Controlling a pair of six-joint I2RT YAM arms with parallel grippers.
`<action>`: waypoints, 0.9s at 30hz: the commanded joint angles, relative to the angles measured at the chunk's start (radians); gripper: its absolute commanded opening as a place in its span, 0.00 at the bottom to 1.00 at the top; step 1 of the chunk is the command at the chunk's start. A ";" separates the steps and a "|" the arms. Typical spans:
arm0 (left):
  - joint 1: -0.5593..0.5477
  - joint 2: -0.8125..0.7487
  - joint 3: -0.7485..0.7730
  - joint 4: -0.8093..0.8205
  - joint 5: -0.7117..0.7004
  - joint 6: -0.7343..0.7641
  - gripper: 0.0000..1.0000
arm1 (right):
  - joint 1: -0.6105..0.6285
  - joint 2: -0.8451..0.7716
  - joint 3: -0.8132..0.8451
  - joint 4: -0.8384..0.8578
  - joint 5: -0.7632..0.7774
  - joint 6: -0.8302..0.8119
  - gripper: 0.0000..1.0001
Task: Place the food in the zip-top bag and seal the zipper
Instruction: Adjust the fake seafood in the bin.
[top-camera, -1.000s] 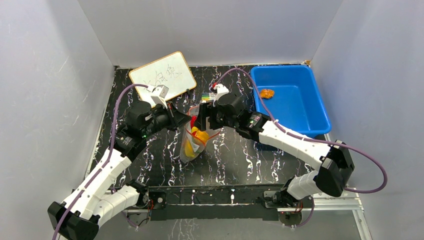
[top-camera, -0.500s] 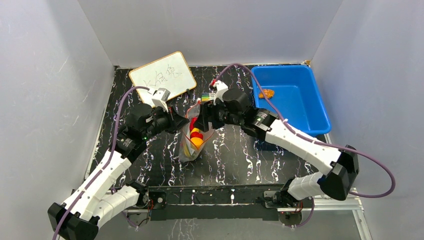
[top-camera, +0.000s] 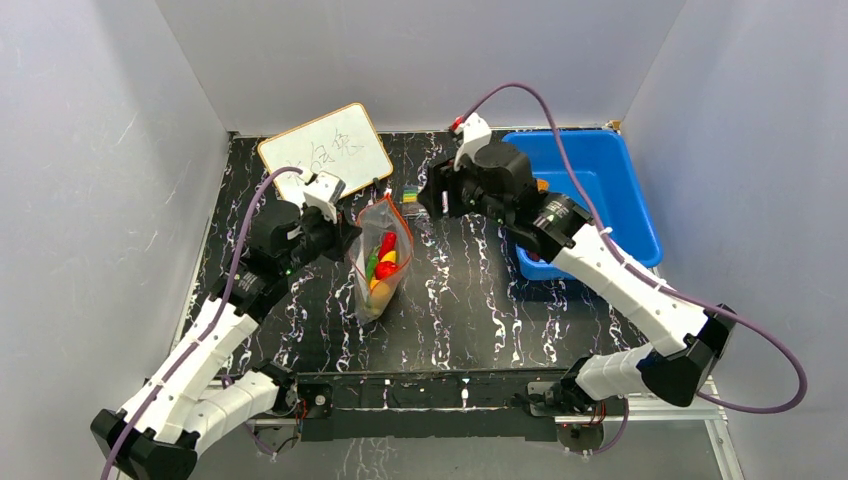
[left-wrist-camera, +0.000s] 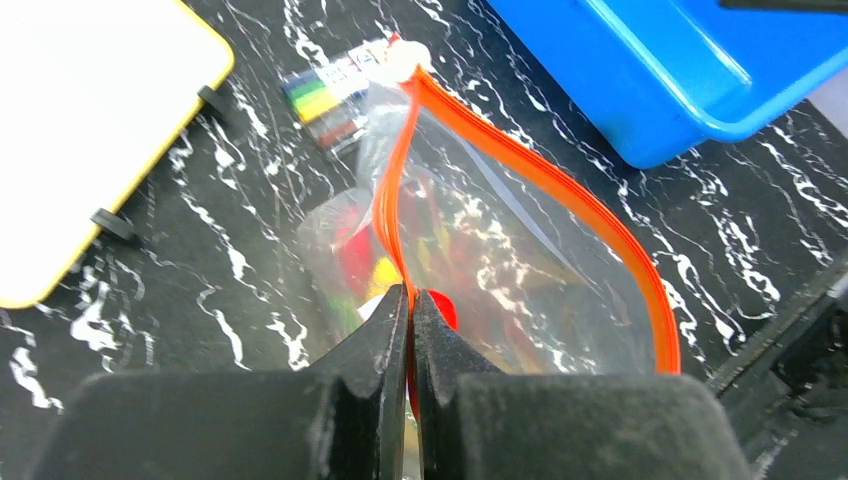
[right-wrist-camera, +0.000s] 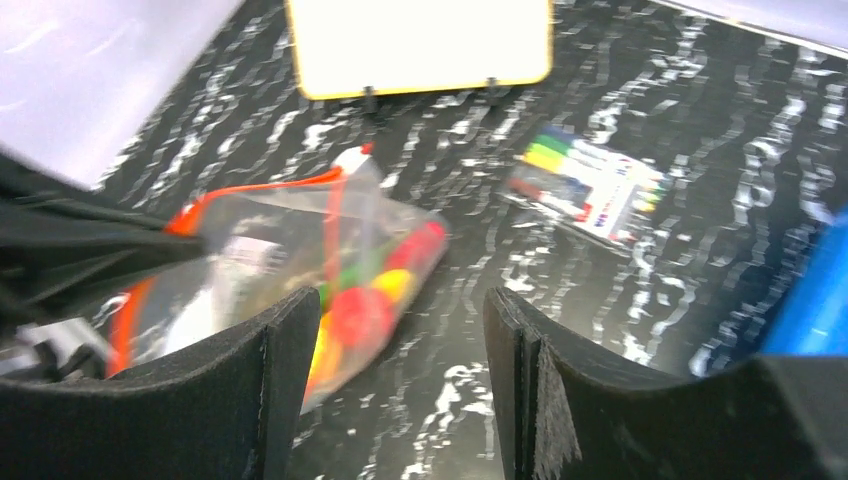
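Observation:
The zip-top bag (top-camera: 380, 262) stands on the black marbled table, with food (top-camera: 381, 262) inside: red, yellow, green and orange pieces. My left gripper (top-camera: 347, 236) is shut on the orange-red zipper (left-wrist-camera: 560, 185) at the near end of the bag's mouth (left-wrist-camera: 410, 300). The mouth gapes open beyond it. The bag (left-wrist-camera: 500, 230) shows the food (left-wrist-camera: 350, 262) through its wall. My right gripper (top-camera: 432, 198) is open and empty, raised above the table to the right of the bag (right-wrist-camera: 270, 250). Nothing is between its jaws (right-wrist-camera: 400, 350).
A blue tub (top-camera: 610, 200) stands at the back right, partly under my right arm. A pack of coloured markers (right-wrist-camera: 590, 190) lies behind the bag. A yellow-framed whiteboard (top-camera: 325, 150) lies at the back left. Grey walls close in three sides.
My right gripper has left the bag's mouth and pulled up and back toward the tub. The bag still hangs from my left gripper and has shifted slightly left.

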 joint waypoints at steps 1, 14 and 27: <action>-0.002 0.016 0.097 -0.003 -0.049 0.135 0.00 | -0.118 0.011 0.042 -0.022 0.049 -0.076 0.58; -0.002 -0.090 -0.119 0.174 0.101 0.110 0.00 | -0.449 0.085 -0.047 0.024 0.136 -0.135 0.53; -0.002 -0.147 -0.204 0.157 0.137 0.140 0.00 | -0.771 0.251 -0.102 0.169 0.010 0.146 0.47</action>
